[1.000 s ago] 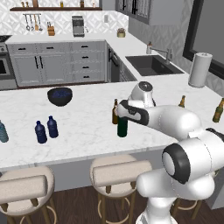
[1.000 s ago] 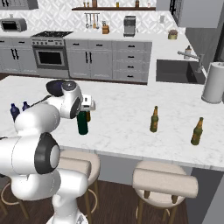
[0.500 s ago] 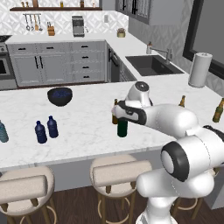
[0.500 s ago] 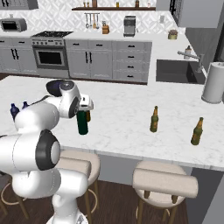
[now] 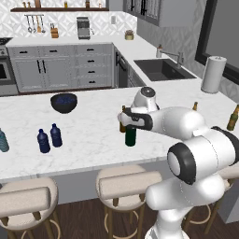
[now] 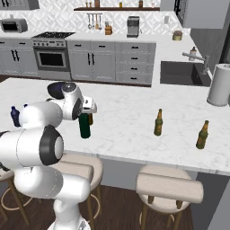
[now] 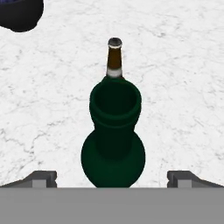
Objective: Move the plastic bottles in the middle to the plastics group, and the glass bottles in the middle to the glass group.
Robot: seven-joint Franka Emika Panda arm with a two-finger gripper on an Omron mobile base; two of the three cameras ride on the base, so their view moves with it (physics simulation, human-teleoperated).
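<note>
Half-hidden brown bottle [image 7: 114,59] (behind green bottle [image 7: 113,140])

Dark blue bowl [image 5: 64,102] on marble counter [image 5: 88,135], back left. Paper towel roll [image 5: 213,74] upright beside sink [image 5: 161,69]. Stools [image 5: 126,186] under counter edge. Oven [image 6: 51,57] on far wall.

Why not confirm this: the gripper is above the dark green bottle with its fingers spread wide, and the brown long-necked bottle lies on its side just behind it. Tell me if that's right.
Not quite. The brown long-necked bottle stands upright, not on its side; the hand view shows its cap pointing up just beyond the dark green bottle. The rest holds: the gripper is over the green bottle, fingers spread wide to either side.
</note>
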